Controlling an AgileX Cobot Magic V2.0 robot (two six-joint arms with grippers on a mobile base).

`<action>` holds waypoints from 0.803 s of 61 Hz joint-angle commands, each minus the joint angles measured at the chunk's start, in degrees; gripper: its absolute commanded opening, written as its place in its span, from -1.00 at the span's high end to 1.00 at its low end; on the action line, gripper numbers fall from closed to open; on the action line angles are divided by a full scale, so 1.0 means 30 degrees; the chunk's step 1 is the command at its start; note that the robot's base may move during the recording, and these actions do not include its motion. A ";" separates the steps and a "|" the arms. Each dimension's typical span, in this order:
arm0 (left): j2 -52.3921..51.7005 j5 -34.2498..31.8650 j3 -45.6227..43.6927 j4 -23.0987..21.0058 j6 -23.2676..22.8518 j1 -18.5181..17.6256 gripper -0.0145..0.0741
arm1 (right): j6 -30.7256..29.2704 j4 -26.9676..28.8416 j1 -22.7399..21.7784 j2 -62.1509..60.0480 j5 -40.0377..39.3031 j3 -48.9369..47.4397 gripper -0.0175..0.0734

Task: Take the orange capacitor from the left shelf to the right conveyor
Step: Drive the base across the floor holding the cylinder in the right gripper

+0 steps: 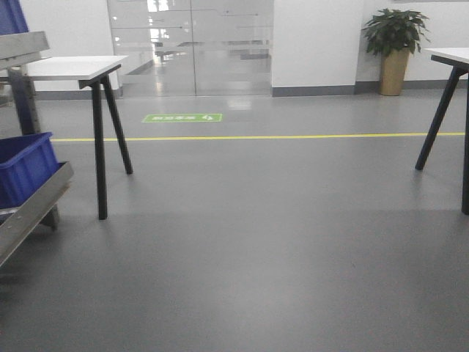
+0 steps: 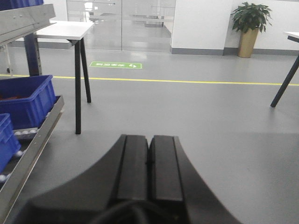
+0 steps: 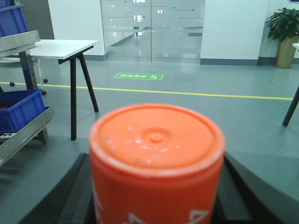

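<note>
The orange capacitor (image 3: 156,158) fills the near part of the right wrist view, its flat top facing the camera and white print on its side. My right gripper (image 3: 156,196) is shut on it, with a dark finger (image 3: 77,191) showing on either side. My left gripper (image 2: 149,144) is shut with its two pads pressed together and nothing between them, hanging over bare floor. The left shelf (image 1: 33,213) shows its steel front lip at the left edge, also seen as the shelf (image 2: 32,144) in the left wrist view. The right conveyor is out of view.
Blue bins (image 1: 26,167) sit on the shelf. A white table (image 1: 73,67) on black legs stands just past it, and another table (image 1: 451,55) is at the far right. A potted plant (image 1: 396,44) and glass doors (image 1: 190,44) stand at the back, beyond grey floor.
</note>
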 commanded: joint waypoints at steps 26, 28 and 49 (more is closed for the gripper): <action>-0.0222 -0.1730 -0.0075 -0.0034 -0.0031 -0.0001 0.96 | -0.0061 -0.0007 -0.0121 0.0185 -0.1953 -0.0545 0.42; -0.0222 -0.1730 -0.0075 -0.0034 -0.0031 -0.0001 0.96 | -0.0061 -0.0007 -0.0121 0.0185 -0.1953 -0.0545 0.42; -0.0222 -0.1730 -0.0075 -0.0034 -0.0031 -0.0001 0.96 | -0.0061 -0.0007 -0.0121 0.0185 -0.1953 -0.0545 0.42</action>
